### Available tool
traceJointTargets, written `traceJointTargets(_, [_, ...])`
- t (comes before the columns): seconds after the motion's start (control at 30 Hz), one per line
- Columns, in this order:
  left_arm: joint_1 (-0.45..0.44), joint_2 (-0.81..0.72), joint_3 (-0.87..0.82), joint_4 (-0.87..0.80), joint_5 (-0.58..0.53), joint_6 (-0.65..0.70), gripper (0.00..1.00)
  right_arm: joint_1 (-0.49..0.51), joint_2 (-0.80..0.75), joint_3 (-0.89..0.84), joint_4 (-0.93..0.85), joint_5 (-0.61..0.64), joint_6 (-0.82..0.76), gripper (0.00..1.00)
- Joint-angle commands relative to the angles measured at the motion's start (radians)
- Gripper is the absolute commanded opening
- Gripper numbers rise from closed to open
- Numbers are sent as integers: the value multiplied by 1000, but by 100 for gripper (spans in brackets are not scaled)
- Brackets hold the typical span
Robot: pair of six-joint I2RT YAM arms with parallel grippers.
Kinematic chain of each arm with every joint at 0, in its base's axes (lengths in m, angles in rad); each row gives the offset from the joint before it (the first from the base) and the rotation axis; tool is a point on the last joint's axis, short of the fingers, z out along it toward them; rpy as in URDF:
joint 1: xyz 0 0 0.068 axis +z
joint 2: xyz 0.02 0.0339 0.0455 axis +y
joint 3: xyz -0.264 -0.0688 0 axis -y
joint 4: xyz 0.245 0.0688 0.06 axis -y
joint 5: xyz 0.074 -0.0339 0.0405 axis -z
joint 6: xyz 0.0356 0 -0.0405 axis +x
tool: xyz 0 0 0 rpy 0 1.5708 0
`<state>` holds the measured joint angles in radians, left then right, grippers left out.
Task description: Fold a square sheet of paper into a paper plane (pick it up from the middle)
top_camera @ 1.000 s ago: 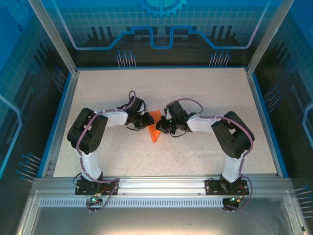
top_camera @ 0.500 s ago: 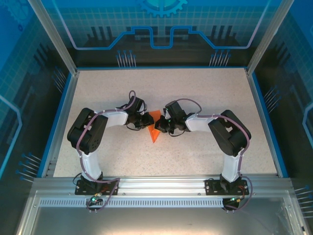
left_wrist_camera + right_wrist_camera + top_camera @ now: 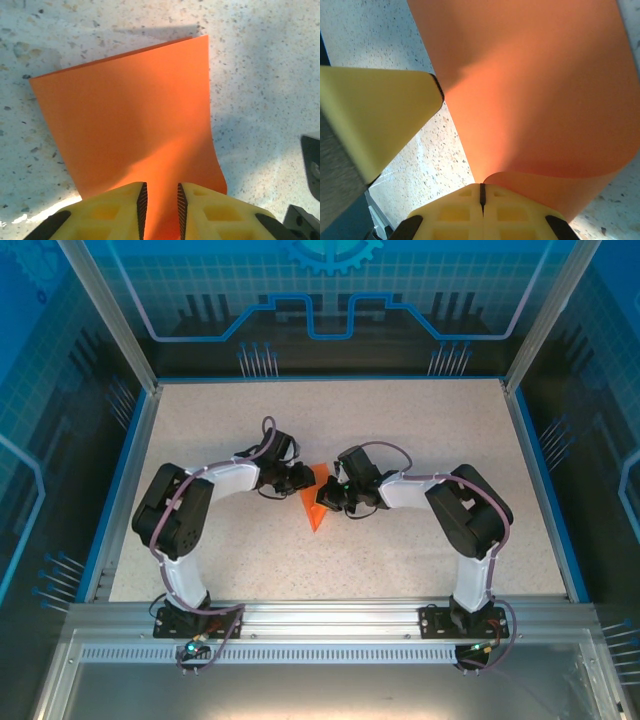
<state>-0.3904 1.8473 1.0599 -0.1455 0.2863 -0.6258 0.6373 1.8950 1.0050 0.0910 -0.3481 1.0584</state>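
Square sheet of paper [image 3: 314, 505] is sitting at the centre of the frame in the overhead view, on the speckled table [image 3: 420, 430], caught between the two claws. From up there it is reading as a narrow orange wedge, with its point aiming toward the bottom of the frame. In the left wrist view it is lying mostly flat, a straight edge running across the upper part of the frame. In the right wrist view it is curling up in a loose loop toward the bottom of the frame.

Right gripper [image 3: 481, 196] is pressing its jaws tight together at the bottom centre of its own view, and the sheet is coming straight out of that seam. I am reading that as a firm pinch on the paper.

Left gripper [image 3: 160, 206] is showing a narrow gap between its ribbed pads, with orange running through the gap. The jaws are parted and I am not seeing them squeeze the sheet.

What is changing: over the last second the left jaws are easing apart, and the left arm's elbow is swinging out toward the left edge of the overhead frame. The sheet itself is hardly shifting.

I am judging this as the left side letting go after pressing a crease while the right keeps the paper anchored. The fold is only partway along, and no finished dart is showing yet.
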Motion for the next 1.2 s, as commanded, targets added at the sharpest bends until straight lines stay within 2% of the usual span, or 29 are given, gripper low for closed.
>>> traceJointTargets(0.0, [11,49,17,-44,-20,10,25,18,13,9,22,-5,7,5])
traceJointTargets(1.17, [7,61,-15,-33,-2,2,23,21,84,58,34,-5,-9,5])
